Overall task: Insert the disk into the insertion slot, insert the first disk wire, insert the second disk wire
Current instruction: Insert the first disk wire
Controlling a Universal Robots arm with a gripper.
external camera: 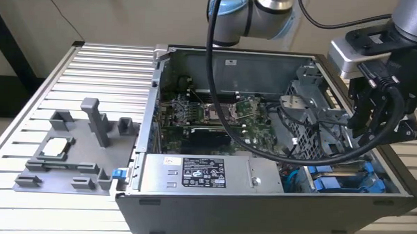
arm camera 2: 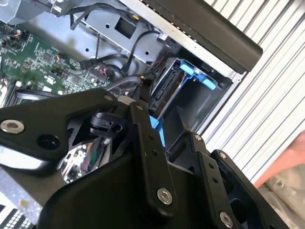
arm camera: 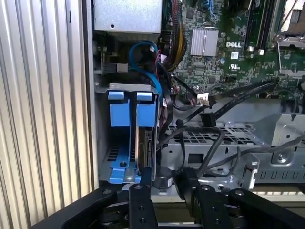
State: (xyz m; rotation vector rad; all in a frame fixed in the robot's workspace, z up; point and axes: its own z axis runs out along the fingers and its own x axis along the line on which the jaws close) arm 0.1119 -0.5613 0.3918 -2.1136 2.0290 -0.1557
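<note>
1. Fingers (arm camera: 142,191) of the gripper (arm camera: 166,185) stand parted at the mouth of the insertion slot (arm camera: 119,114) in the first wrist view and clamp nothing that can be made out. 1 lines up with the end of the disk (arm camera: 145,143), while the other hangs beside it, with a dark round part between the 2.
2. Set on edge between the bright blue rails, the disk sits inside the slot, in the corner of the case (external camera: 261,212) just beside the power-supply box (external camera: 200,173). It looks seated, so the released grasp likely means the bay now carries the drive.
3. The on-edge placement appears to be dictated by the bay itself, whose rails run the way the disk's blue frame stands.
4. Room is tight on 2 sides. The case's side wall (arm camera: 90,119) runs near the slot, with only an unfilled strip of bay between it and the disk. On the other side, black wires (arm camera: 224,100) and the perforated cage (arm camera: 228,136) crowd in.
5. The freest path seems to be straight out through the open face of the case — the exterior view shows the gripper poised over that corner with nothing above it but its own cabling.
6. A white connector (arm camera: 202,98) hangs loose near the slot. Whether any wire is plugged into the disk cannot be told.
</note>
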